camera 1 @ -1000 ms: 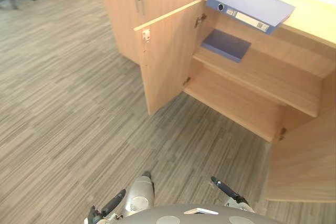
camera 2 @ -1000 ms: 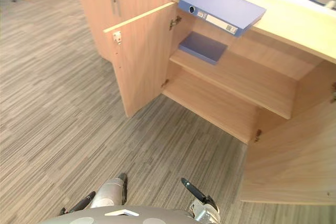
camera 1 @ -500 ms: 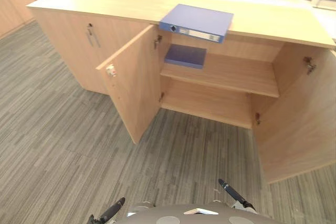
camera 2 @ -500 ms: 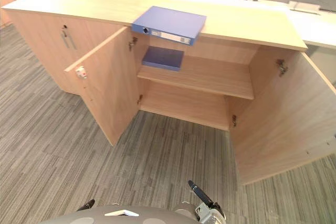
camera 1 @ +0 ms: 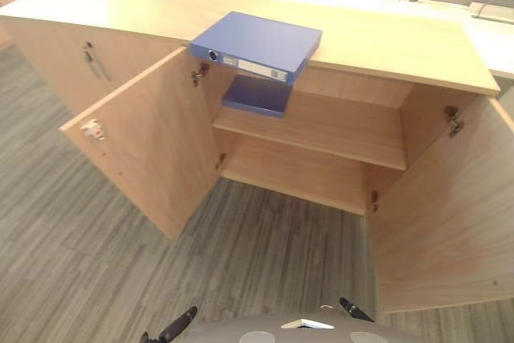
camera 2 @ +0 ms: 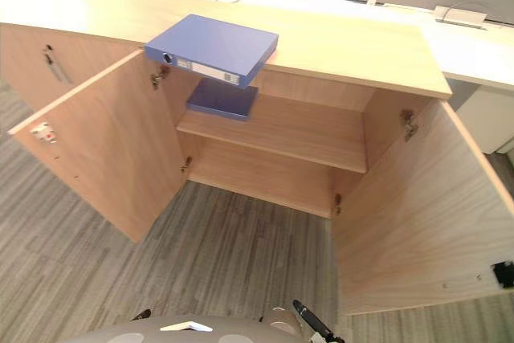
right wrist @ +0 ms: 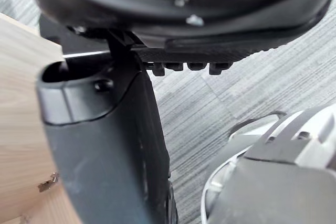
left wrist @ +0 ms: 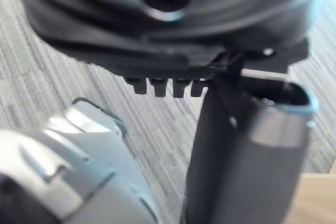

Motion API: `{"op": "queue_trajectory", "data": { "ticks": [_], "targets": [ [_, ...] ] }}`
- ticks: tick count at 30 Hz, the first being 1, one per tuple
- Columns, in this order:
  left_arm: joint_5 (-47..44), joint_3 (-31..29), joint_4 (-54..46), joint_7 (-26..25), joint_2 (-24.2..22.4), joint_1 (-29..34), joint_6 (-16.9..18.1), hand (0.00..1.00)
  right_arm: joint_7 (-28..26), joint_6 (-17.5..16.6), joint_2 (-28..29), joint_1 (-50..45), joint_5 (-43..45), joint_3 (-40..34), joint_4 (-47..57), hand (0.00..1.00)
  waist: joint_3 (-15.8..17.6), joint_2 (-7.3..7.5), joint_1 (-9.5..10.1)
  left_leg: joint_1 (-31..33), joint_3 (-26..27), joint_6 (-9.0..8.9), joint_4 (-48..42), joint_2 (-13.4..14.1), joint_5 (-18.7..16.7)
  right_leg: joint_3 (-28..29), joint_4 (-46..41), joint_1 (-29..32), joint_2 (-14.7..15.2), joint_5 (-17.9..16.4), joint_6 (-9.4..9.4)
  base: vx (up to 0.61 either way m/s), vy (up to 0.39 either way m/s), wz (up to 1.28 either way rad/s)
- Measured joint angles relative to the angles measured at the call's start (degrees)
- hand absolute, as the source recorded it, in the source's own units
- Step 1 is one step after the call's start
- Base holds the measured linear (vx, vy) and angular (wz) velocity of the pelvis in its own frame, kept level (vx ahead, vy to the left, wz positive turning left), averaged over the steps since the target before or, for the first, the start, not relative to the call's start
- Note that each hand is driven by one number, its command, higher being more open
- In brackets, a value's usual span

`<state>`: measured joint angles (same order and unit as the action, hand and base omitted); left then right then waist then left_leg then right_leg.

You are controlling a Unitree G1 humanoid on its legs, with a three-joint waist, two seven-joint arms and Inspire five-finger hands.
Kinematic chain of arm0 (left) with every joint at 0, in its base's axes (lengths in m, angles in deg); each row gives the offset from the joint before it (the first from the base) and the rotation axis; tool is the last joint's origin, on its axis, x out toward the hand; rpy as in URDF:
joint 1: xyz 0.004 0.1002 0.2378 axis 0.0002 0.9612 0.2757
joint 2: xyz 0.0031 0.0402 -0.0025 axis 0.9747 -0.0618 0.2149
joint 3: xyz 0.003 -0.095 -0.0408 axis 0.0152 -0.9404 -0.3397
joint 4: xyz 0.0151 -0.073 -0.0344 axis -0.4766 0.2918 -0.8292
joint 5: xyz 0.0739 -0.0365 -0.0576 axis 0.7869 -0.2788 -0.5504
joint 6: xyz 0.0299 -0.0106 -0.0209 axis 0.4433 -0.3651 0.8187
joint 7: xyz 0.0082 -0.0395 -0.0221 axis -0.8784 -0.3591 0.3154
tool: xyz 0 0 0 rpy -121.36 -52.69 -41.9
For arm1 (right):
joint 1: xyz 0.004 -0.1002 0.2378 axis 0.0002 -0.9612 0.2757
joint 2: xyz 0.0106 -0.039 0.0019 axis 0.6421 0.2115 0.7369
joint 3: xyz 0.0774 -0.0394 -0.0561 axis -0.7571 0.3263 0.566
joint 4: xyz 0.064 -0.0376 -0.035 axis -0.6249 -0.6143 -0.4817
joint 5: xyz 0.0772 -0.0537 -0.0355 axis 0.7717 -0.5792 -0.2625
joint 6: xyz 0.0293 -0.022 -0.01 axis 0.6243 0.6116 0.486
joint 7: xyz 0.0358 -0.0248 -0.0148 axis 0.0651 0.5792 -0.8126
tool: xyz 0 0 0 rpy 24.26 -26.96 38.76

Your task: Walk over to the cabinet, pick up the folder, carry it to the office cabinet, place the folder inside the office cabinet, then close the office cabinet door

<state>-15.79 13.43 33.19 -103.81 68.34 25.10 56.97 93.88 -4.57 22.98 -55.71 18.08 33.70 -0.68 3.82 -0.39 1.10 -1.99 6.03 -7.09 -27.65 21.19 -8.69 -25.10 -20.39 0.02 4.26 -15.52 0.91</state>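
– where's the folder, then?

– the blue lever-arch folder (camera 1: 257, 44) lies flat on the wooden counter (camera 1: 385, 38), spine towards us. its front corner hangs out past the counter's edge, right above the open office cabinet (camera 1: 309, 176).

– and the cabinet itself?

– both sides stand wide open. the left door (camera 1: 152, 150) swings out into the room and so does the right door (camera 1: 442, 214). inside, one shelf (camera 1: 337, 128) runs across the middle. a thinner blue folder (camera 1: 257, 95) lies flat at the shelf's left end, just below the one up top.

– where are the robot's hands?

– low down, well apart from the cabinet, over the grey striped carpet (camera 1: 265, 255). from the head you catch the left hand (camera 1: 175, 327) at the lower edge, and the right hand (camera 1: 354, 309) too.

– holding anything?

– both empty. on the left, the thumb (left wrist: 247, 156) sticks out straight and the fingers (left wrist: 156, 86) hang loose in a row, apart from it. the right is the same: thumb (right wrist: 105, 145) straight, fingers (right wrist: 195, 67) loose and apart.

– anything else round there?

– left of the open door there's a closed pair of doors with metal handles (camera 1: 94, 62), under the same counter.
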Motion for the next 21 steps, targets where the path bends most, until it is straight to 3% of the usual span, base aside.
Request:
{"op": "queue_trajectory", "data": {
  "ticks": [1, 2, 4, 6, 7, 9, 10, 11, 14, 17, 19, 21],
  "targets": [
    [-0.9, -0.1, -0.6, 0.1, 0.1, 0.0, 0.3, 1.00, 0.1, 0.0, 0.0, 0.0, 0.0, 1.2, -0.2, 1.00, 0.3, 0.23, 0.09, 3.3, -0.5, 2.32, -9.3, 2.1, 3.4, 0.2, 4.3, -3.6, -2.4, 1.1, -0.99, 0.41, -0.206, -0.31],
    [-2.2, 0.0, -1.2, 0.8, 0.2, -0.1, 0.8, 1.00, 0.4, -0.1, 0.1, 0.0, 0.0, 2.4, -0.3, 1.00, 1.0, 1.03, 0.70, 6.0, -0.9, 2.11, -17.3, 2.8, 3.3, 0.9, 7.5, -6.9, -3.1, 2.0, -1.80, 0.41, -0.187, -0.39],
    [-2.2, 0.3, -2.0, 1.8, 0.5, 0.1, 1.7, 1.00, 0.8, -0.4, -0.4, 0.6, 0.0, 2.4, -1.0, 1.00, 1.4, 1.76, 1.83, 10.2, 0.7, 1.53, -28.4, 0.8, -2.4, 3.1, 10.8, -11.2, -3.1, 2.2, -2.08, 0.38, -0.077, -0.54],
    [-1.9, 0.6, -2.3, 1.7, 0.6, -0.3, 1.5, 1.00, 1.0, -0.4, -0.7, 2.3, 0.0, 2.3, -1.2, 1.00, 2.1, 1.68, 1.77, 14.2, 3.4, 2.26, -29.9, -3.2, -6.5, 5.2, 12.7, -14.5, -2.0, 2.2, -2.08, 0.36, 0.053, -0.52],
    [-1.9, 0.9, -2.2, 1.7, 0.4, -0.6, 1.5, 1.00, 0.9, -0.4, -0.5, 3.8, 0.0, 2.2, -1.3, 1.00, 3.0, 1.65, 1.89, 17.0, 4.9, 2.82, -26.9, -5.9, -8.3, 6.2, 12.8, -15.8, -1.0, 2.2, -2.07, 0.43, 0.185, -0.55],
    [-2.0, 1.5, -2.1, 1.7, 0.2, -0.5, 1.1, 1.00, 0.7, -0.4, -0.2, 4.5, 0.0, 1.9, -1.1, 1.00, 4.0, 1.64, 2.02, 19.8, 5.3, 3.93, -15.9, -10.3, -7.6, 6.9, 12.1, -17.5, 0.6, 1.8, -1.13, 0.37, 0.179, -0.50],
    [-1.9, 2.0, -2.1, 1.7, -0.1, -0.1, 1.1, 1.00, 0.7, -0.4, 0.1, 4.5, 0.0, 1.7, -0.4, 1.00, 4.5, 0.12, 2.44, 19.5, 3.9, 5.65, -3.6, -12.6, 0.1, 7.4, 10.7, -18.3, 0.3, 0.5, 1.09, 0.37, 0.191, -0.27],
    [-1.9, 2.3, -1.4, 1.8, 0.8, -0.9, 0.8, 1.00, 0.4, -0.2, 2.1, 4.0, -0.1, 1.7, -0.1, 1.00, 4.9, 1.67, 3.16, 18.5, 4.6, 8.13, -3.4, -14.8, 0.4, 8.4, 10.1, -19.0, 2.5, -1.5, 2.20, 0.43, 0.213, -0.05],
    [-2.6, 0.5, -2.3, 2.3, 0.9, -2.8, 1.4, 1.00, -0.1, 0.1, 3.5, 5.0, -0.1, 1.9, 0.6, 1.00, 5.3, 3.62, 3.62, 17.2, 5.0, 8.66, -0.2, -17.3, 0.7, 11.1, 13.7, -16.9, 2.1, 0.7, 1.86, 0.22, 0.119, 0.11],
    [-4.3, -1.4, -2.0, 3.0, -0.2, -2.7, 1.3, 1.00, -0.2, -0.2, 3.7, 5.5, -0.1, 2.3, 1.9, 1.00, 5.1, 3.09, 3.65, 14.1, 5.6, 8.96, 1.1, -17.6, 0.5, 12.4, 14.3, -18.2, 2.9, 3.5, 2.29, 0.10, 0.058, -0.16],
    [-4.7, -2.5, -1.9, 3.7, -0.8, -2.7, 1.2, 1.00, -0.3, -0.5, 3.9, 5.8, -0.1, 2.4, 3.0, 1.00, 4.6, 2.42, 4.35, 12.3, 6.8, 8.75, 4.6, -17.6, 1.1, 14.1, 15.4, -18.0, 3.2, 5.5, 3.55, 0.06, 0.047, -0.43],
    [-5.0, -2.2, -0.9, 4.6, -0.4, -2.7, 1.0, 1.00, -0.4, -0.4, 4.0, 6.1, -0.3, 2.4, 2.8, 1.00, 3.4, 2.26, 4.49, 9.6, 7.9, 8.57, 11.3, -19.3, 3.8, 15.2, 15.6, -16.7, 4.6, 6.7, 4.08, 0.00, 0.017, -0.36]
  ]
}}
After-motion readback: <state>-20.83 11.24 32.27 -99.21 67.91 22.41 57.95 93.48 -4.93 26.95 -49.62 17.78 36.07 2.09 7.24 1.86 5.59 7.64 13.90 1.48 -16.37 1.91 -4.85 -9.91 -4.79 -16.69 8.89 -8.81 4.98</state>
